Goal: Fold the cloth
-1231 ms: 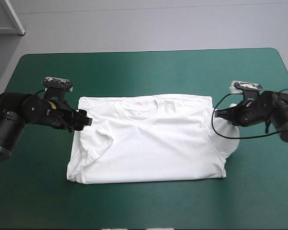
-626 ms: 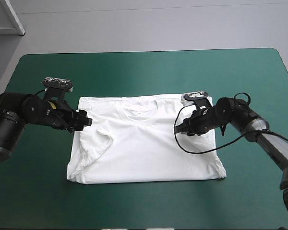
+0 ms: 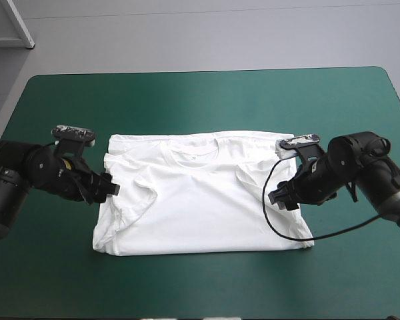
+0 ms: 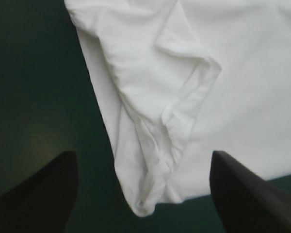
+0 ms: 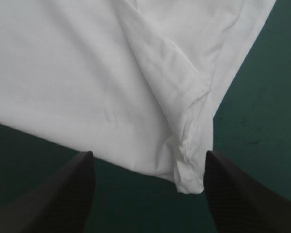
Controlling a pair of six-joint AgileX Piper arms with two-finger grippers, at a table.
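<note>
The white T-shirt (image 3: 200,213) lies spread flat in the middle of the table, collar toward the far edge. Both sleeves are folded inward onto the body: the left sleeve (image 3: 137,193) and the right sleeve (image 3: 253,175). My left gripper (image 3: 112,188) hovers open at the shirt's left edge, with the folded sleeve (image 4: 184,111) just ahead of its fingers (image 4: 43,189). My right gripper (image 3: 278,199) stands open over the shirt's right side, above the folded sleeve's hem (image 5: 189,145), with nothing pinched between its fingers (image 5: 63,189).
The teal-green cover (image 3: 200,100) shows in a broad band beyond the collar and in broad bands at both sides and along the near edge (image 3: 200,287). The table's far corners are rounded.
My right gripper carried the right sleeve inward over the shirt, opened and let it go, then drew back toward the shirt's right edge. The left gripper shifted slightly toward the near edge.
</note>
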